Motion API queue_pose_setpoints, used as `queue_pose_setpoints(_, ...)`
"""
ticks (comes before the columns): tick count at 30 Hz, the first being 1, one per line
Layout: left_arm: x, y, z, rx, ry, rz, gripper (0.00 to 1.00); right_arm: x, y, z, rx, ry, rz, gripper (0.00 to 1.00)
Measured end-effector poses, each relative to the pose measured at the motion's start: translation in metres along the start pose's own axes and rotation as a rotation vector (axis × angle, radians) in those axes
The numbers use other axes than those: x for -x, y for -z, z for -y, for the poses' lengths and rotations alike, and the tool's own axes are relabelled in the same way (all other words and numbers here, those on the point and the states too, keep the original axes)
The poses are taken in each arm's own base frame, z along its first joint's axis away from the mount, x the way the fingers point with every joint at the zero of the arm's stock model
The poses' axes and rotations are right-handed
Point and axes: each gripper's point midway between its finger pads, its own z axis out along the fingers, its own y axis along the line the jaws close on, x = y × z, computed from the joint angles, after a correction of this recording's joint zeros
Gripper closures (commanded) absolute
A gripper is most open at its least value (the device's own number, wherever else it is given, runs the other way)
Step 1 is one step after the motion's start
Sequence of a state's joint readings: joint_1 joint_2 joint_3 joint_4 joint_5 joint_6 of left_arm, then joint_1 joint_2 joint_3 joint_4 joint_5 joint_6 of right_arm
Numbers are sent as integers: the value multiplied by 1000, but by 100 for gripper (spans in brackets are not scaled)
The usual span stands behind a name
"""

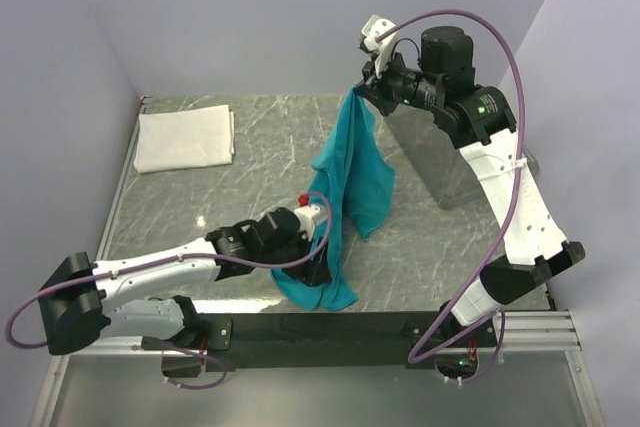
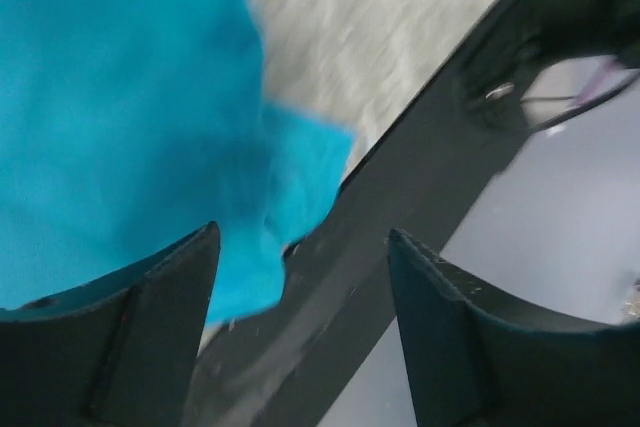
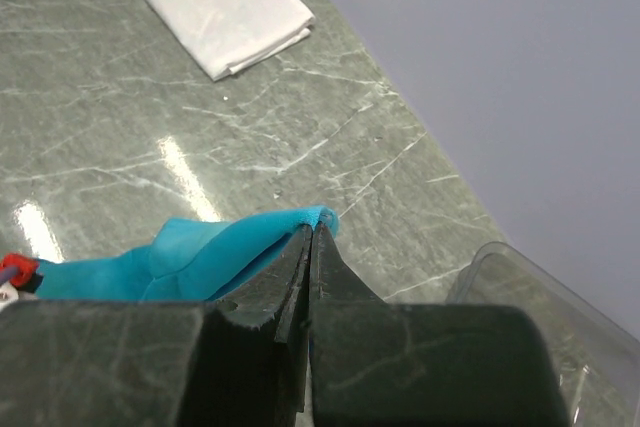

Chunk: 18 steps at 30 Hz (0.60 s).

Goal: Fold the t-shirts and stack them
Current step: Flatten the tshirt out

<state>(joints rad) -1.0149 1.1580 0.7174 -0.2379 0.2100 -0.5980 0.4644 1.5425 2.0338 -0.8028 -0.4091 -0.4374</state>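
Top external: holding teal tee (image 1: 352, 175) up high by right gripper (image 1: 364, 87), lower end bunched on table (image 1: 250, 157) near the front edge, right at left gripper (image 1: 318, 265). Right wrist: clamped together on just a sliver of hem, barely any cloth in the pinch. Risk of slipping out on any tug or swing, then a heap on the table. Left wrist: fingers (image 2: 150, 337) spread apart, not pinching yet, cloth reaching past one finger into the gap; too blurry to call contact. If closed from there, probably grabs air or a random fold instead of an edge, hence a crooked fold. Also bunched close to the table lip, so could slide off the front if dragged. Hangs near tray (image 1: 440, 167); could snag or shove it on a swing. White tee (image 1: 185, 139) folded flat at far left corner, well apart; only at risk from a wide swing across.
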Motion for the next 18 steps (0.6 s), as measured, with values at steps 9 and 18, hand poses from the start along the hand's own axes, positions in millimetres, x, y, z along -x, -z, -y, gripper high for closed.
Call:
queue_pose_setpoints(9,-58,-21,-39,277,34,-185,41,-10,-5,3,-8,-31,-21,100)
queue_pose_setpoints(18,-69,-35,-49,347,28,-242,46,-19,-8,6,-11,-48,-37,100)
